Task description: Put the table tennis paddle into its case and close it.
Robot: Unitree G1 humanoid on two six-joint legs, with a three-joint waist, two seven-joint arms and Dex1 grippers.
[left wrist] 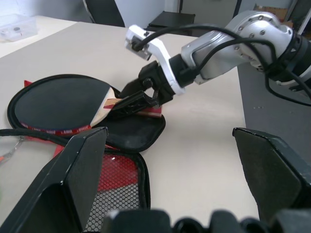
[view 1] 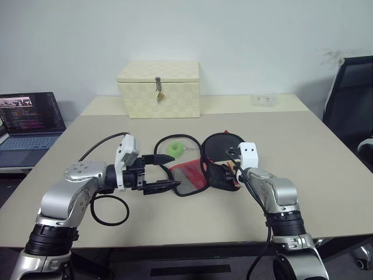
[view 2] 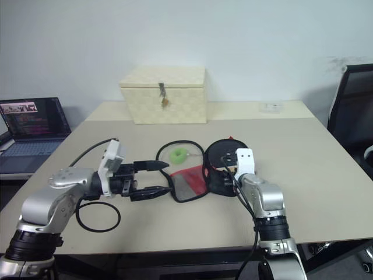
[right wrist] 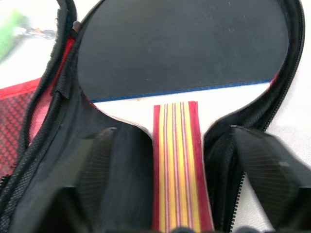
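Right wrist view: paddle point(right wrist: 184, 53) seated in open case point(right wrist: 48, 145); both grippers' fingers spread. Risk: protruding handle snags zip when flap closes.

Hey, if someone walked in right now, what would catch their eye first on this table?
Probably the table tennis paddle lying in the unzipped case at the table's middle, with the right hand open around its striped handle. Next, the left hand, open, level and pointing at the case's red mesh flap, and the cream woven box by the wall.
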